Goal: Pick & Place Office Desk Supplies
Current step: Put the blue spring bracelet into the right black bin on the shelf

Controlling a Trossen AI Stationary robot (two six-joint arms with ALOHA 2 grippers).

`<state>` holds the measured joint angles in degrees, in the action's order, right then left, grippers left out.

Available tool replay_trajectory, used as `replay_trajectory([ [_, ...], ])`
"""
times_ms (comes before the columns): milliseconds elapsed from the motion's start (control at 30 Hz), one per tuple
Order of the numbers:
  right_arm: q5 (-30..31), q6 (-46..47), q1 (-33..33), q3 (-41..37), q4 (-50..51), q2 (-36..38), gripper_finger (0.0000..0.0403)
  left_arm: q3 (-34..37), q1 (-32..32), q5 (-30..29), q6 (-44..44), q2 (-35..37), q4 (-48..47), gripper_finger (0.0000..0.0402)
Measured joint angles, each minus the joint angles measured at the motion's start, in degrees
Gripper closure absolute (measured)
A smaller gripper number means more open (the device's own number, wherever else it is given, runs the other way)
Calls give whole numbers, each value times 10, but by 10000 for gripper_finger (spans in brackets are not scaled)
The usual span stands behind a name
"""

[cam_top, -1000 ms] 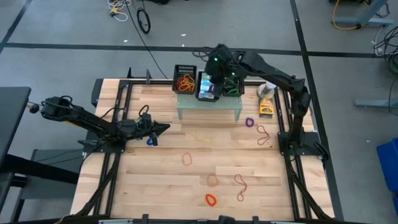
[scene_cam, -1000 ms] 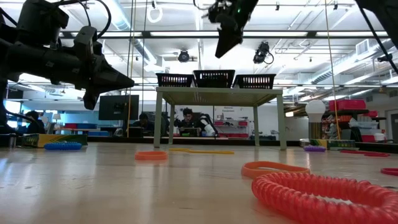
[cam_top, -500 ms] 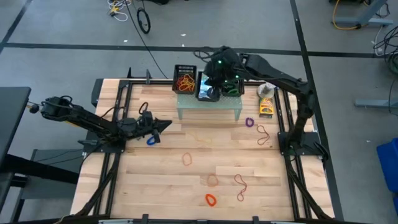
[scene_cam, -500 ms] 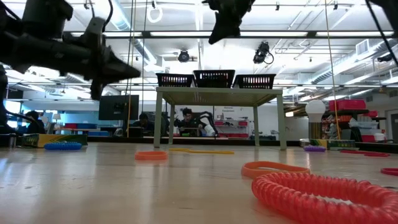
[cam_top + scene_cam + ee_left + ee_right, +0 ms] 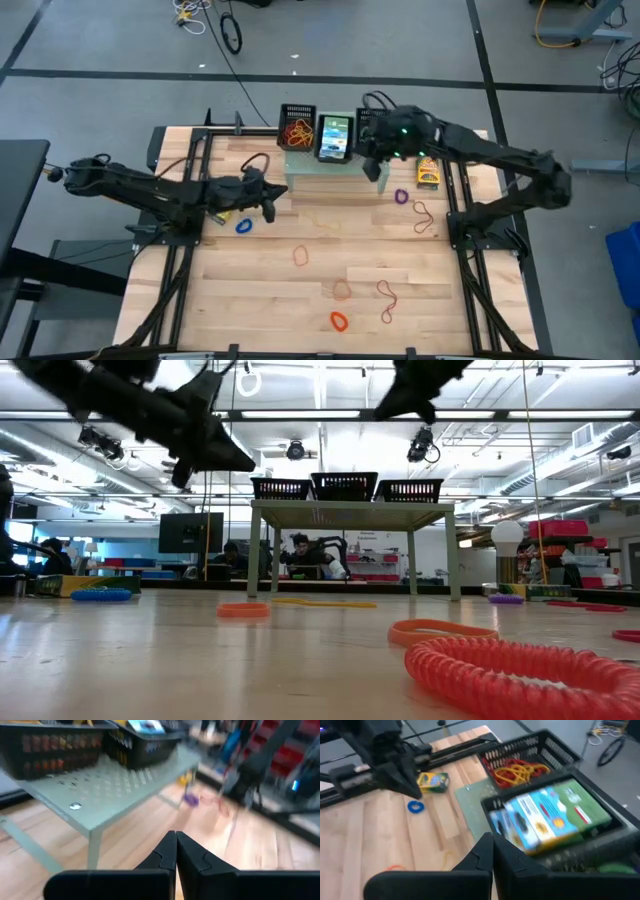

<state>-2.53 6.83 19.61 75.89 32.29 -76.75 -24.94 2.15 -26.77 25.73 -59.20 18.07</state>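
Observation:
My left gripper [image 5: 270, 205] [image 5: 175, 845] is shut and empty, raised over the table's left part and pointing at the pale green stand [image 5: 335, 170]. My right gripper [image 5: 372, 172] [image 5: 492, 845] is shut and empty too, hanging in front of the stand's right half. Black baskets sit on the stand. One holds rubber bands [image 5: 520, 770], the middle one a printed box [image 5: 550, 820]. Loose bands lie flat on the wood: blue [image 5: 243, 226], orange [image 5: 301, 256], purple [image 5: 401, 197], red [image 5: 425, 215]. A yellow-green box [image 5: 432, 781] lies beside the left arm, another [image 5: 429, 177] at the right.
A white ball-topped object [image 5: 428, 145] stands near the table's far right corner. More bands lie toward the near edge [image 5: 339, 321] [image 5: 387, 295]. Black frame rails [image 5: 170, 280] run along both table sides. Open wood lies in the middle [image 5: 330, 235].
My right gripper has drawn back from over the middle basket toward the table's near and right edges, and now hangs in front of the stand; the printed box stays in the basket. My left gripper has risen above the table, tipping its fingers further downward.

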Motion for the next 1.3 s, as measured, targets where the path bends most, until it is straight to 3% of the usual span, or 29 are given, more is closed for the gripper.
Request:
replay_trajectory([
  [233, 25, 19, -4, -101, -28, 88, 399, -160, -10, 119, 73, 4, -415, 396],
  [400, 28, 32, -4, -162, -60, 124, 398, -178, 35, 139, 113, 2, -570, 396],
  [633, 28, 45, -4, -211, -110, 147, 398, -89, 105, 135, 285, 3, -563, 392],
  [800, 28, 43, -4, -212, -117, 147, 398, -42, 123, 147, 402, 2, -544, 366],
  [933, 25, 24, -4, -212, -116, 147, 398, -41, 136, 147, 390, -5, -543, 329],
  [1100, 25, 19, -4, -212, -117, 147, 398, -40, 140, 104, 332, -47, -539, 281],
  [1300, 25, 19, -4, -212, -120, 146, 398, -41, 140, 87, 257, -143, -495, 271],
])
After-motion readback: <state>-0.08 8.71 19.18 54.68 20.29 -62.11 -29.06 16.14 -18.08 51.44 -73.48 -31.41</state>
